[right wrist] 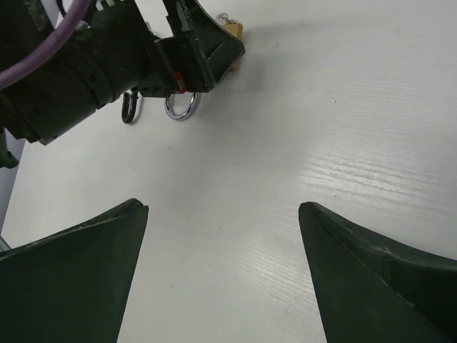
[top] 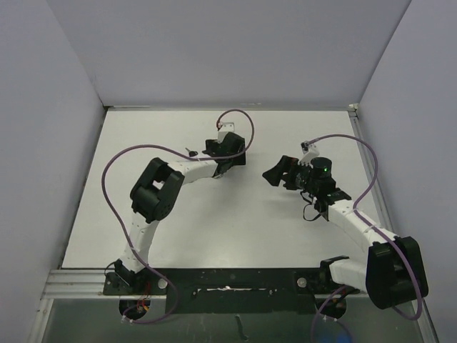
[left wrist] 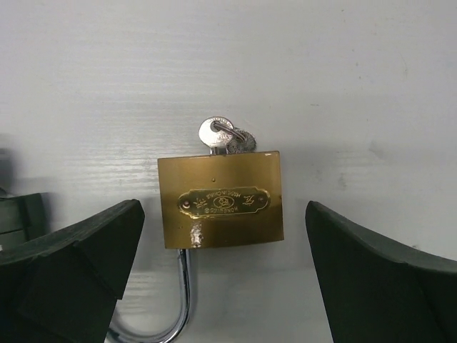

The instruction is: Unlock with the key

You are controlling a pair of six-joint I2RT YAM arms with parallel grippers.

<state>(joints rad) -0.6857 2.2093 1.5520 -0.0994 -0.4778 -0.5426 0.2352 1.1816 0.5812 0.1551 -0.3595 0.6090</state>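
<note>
A brass padlock (left wrist: 220, 207) lies flat on the white table (left wrist: 357, 86). A silver key (left wrist: 214, 134) on a small ring sticks out of its far end. The chrome shackle (left wrist: 182, 293) joins the body by one leg only and curves away to the left, its other end free. My left gripper (left wrist: 223, 207) is open, with one dark finger (left wrist: 86, 250) on each side of the lock and neither touching it. In the top view the left gripper (top: 230, 148) covers the lock. My right gripper (right wrist: 223, 206) is open and empty over bare table, a short way to the right of the lock (right wrist: 234, 30).
A small dark object (top: 191, 151) lies on the table just left of the left gripper. White walls enclose the table on three sides. Purple cables loop above both arms. The right gripper (top: 275, 174) points toward the left one.
</note>
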